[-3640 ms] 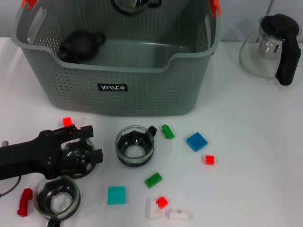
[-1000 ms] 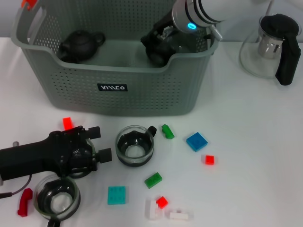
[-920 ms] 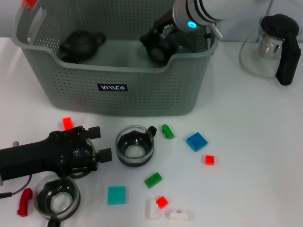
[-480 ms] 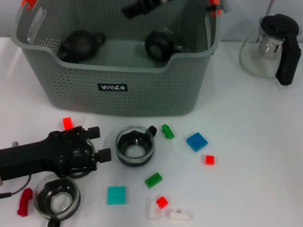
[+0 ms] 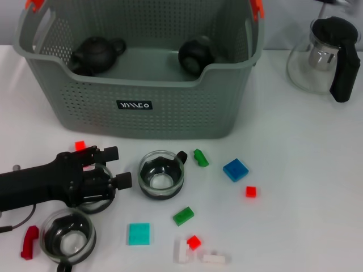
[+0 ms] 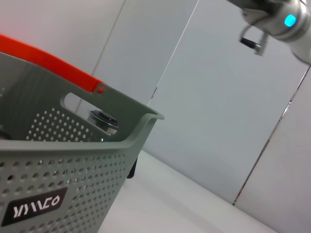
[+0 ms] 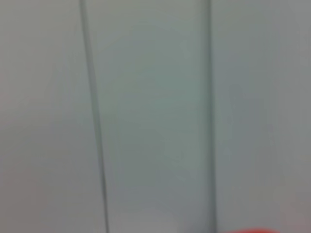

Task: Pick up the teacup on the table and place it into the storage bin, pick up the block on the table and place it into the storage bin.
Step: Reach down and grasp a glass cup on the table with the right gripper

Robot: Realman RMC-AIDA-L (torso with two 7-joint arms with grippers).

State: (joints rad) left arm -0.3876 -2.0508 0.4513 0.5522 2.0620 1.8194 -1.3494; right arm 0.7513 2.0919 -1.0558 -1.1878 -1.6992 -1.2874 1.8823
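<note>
The left gripper [image 5: 110, 167] hovers above the table, fingers spread over a glass teacup [image 5: 93, 190], not visibly clamped. The grey bin [image 5: 142, 105] behind holds a dark teapot and a dark cup. A second glass teacup [image 5: 162, 174] stands just beside the gripper, a third [image 5: 68, 238] nearer the robot. Blocks are scattered on the table, among them a blue one [image 5: 236, 169] and a teal one [image 5: 139, 233]. The right gripper is out of sight. The step appears to be the right gripper's retreat from the bin; next it must come back to the table.
</note>
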